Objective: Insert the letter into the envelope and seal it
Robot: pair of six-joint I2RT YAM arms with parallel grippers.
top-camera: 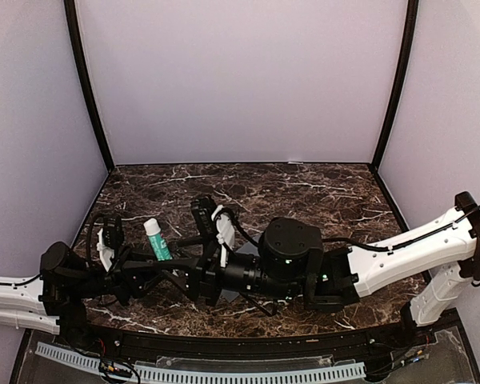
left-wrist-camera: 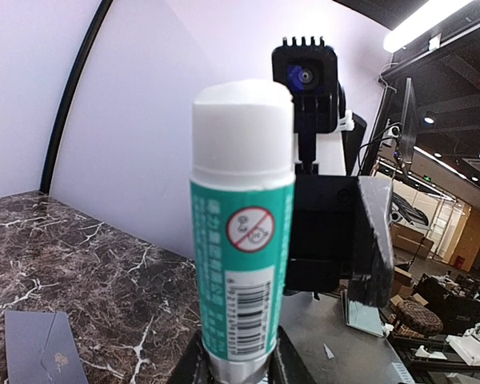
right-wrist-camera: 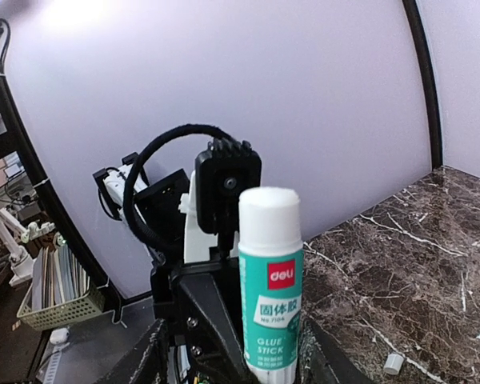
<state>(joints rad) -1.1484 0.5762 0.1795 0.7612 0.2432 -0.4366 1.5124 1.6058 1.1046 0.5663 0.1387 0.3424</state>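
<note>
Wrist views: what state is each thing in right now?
glue stick: upright, gripped at its base.
left gripper: shut on the glue stick.
right gripper: open, jaws either side of the stick.
envelope: flat on the table, flap folded down.
letter: not visible.
small white piece: lying loose on the table.

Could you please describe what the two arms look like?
The left arm and right arm match: white links by the bases, then black joints, wrists and cables. White brackets carry black wrist cameras. The right arm's big joint shows green lights.
</note>
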